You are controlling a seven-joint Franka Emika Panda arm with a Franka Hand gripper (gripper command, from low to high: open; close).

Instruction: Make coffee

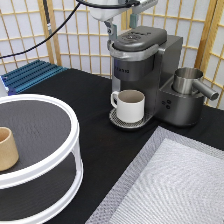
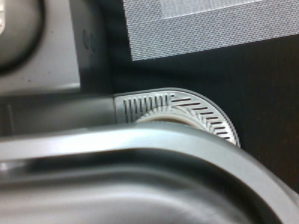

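Observation:
A grey pod coffee machine (image 1: 145, 65) stands at the back of the black table, lid down. A white mug (image 1: 131, 105) sits upright on its round drip tray (image 1: 118, 121), under the spout. My gripper (image 1: 123, 27) hangs just above the machine's lid at the exterior view's top, fingers spread apart and holding nothing. The wrist view looks straight down past the lid (image 2: 131, 175) onto the slotted drip tray (image 2: 198, 107) and a sliver of the mug's rim (image 2: 161, 119).
A steel frother jug (image 1: 187, 80) sits on the machine's right side. A white two-tier turntable (image 1: 55, 165) at the exterior view's left carries a tan cup (image 1: 7, 148). A grey placemat (image 1: 175, 185) lies at bottom right. A blue rack (image 1: 30, 74) is at back left.

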